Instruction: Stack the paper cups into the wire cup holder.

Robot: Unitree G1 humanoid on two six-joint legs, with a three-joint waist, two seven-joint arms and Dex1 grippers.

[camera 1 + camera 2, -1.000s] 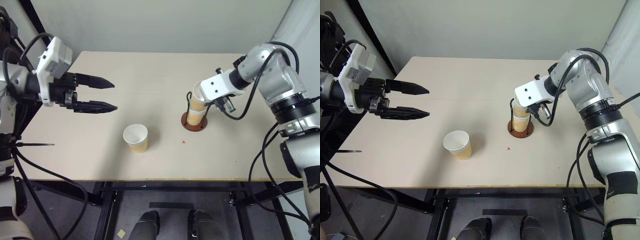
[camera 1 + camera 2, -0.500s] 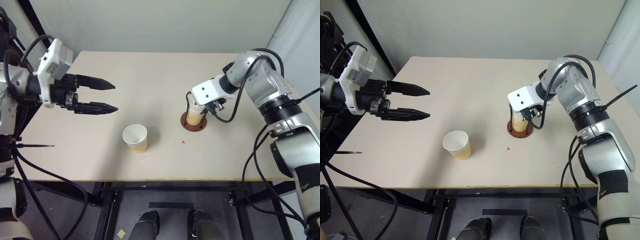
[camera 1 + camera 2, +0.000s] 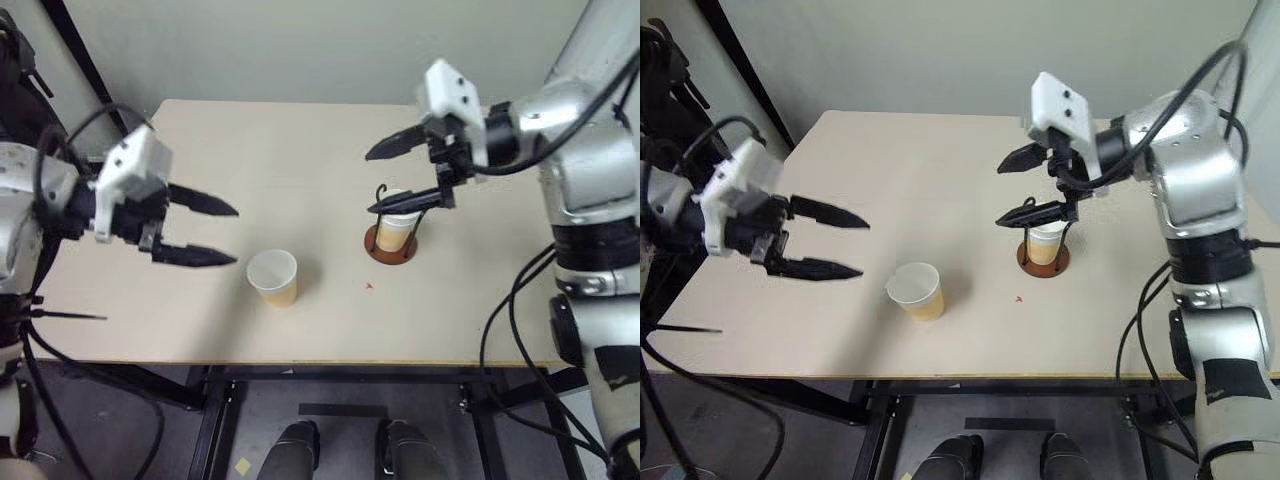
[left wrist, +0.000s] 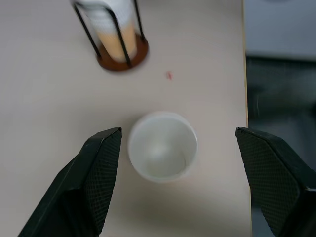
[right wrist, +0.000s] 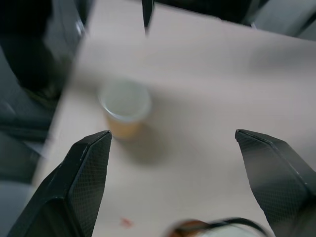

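Nested paper cups [image 3: 1045,241] fill our wire cup holder [image 3: 1044,258]; both tools, left tool [image 3: 840,244] and right tool [image 3: 1018,190], gape wide above the bench [image 3: 940,170], holding nothing.

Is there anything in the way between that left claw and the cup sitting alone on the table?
Nothing visible. The left gripper hangs with jaws open beside the loose paper cup, with bare table between them. The wire cup holder stands off on the cup's far side.
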